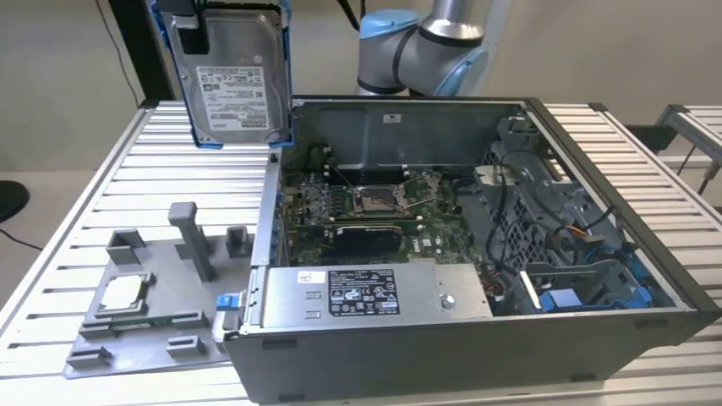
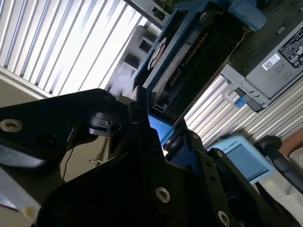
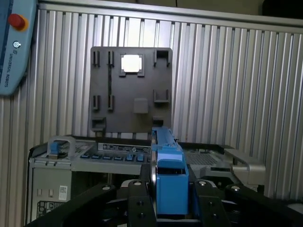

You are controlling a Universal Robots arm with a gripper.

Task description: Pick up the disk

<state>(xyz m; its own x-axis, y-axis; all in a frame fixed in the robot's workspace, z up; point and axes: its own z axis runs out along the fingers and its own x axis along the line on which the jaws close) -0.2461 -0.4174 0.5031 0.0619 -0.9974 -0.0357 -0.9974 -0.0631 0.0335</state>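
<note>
The disk [image 1: 235, 85] hangs in the air above the table's far side, at the exterior view's left. It is a silver-grey drive with a white label, upright in its bright blue frame. My gripper [image 1: 215, 10] is shut on its upper end. In the first wrist view the frame's blue edge [image 3: 168, 161] is clamped between the two black fingers of my gripper [image 3: 168, 189]. In the second wrist view the disk [image 2: 189, 56] extends away from the gripper [image 2: 158, 125], its connector side in view.
An open computer case [image 1: 631, 279] lies on the slatted aluminium table [image 1: 158, 161], with a silver box [image 1: 373, 292] at its front. A grey fixture plate [image 1: 169, 279] with upright posts holds a small square chip [image 1: 122, 292]. The arm's base [image 1: 423, 46] stands behind the case.
</note>
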